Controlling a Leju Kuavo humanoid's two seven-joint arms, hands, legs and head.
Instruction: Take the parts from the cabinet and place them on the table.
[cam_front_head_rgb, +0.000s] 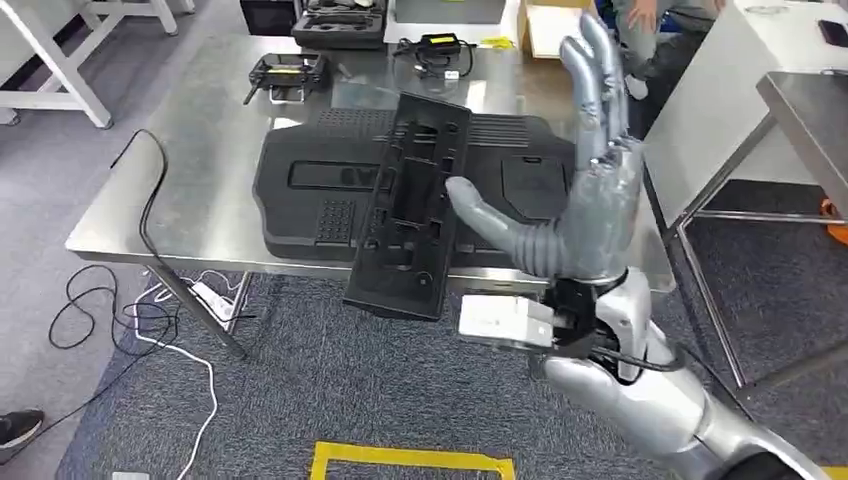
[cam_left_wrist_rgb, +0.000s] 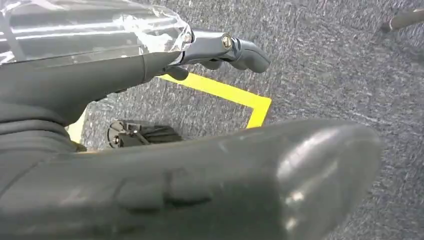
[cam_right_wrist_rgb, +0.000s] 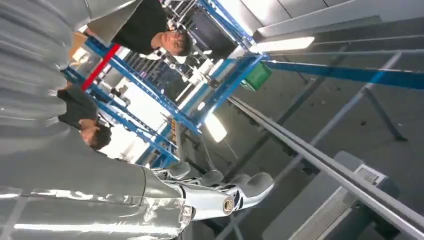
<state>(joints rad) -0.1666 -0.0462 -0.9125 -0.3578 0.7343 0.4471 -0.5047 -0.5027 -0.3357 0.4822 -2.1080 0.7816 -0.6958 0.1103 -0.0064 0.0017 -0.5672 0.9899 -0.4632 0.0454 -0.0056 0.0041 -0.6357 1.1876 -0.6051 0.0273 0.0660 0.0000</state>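
Silver right hand (cam_front_head_rgb: 585, 200) spread wide, holding nothing, beside black part (cam_front_head_rgb: 408, 205).

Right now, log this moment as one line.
right hand: raised, holds nothing | narrow black part: atop wide black part, overhanging table edge | left hand: over carpet

We count two black plastic parts on one steel table (cam_front_head_rgb: 120, 225): one wide moulded part (cam_front_head_rgb: 300, 190) and one long narrow part (cam_front_head_rgb: 405, 215) that lies across it. Behind them we see one controller (cam_front_head_rgb: 285, 72), one charger (cam_front_head_rgb: 440, 45) and one black case (cam_front_head_rgb: 338, 22) (partly cut off). Two persons (cam_right_wrist_rgb: 85, 112) appear in the right wrist view.
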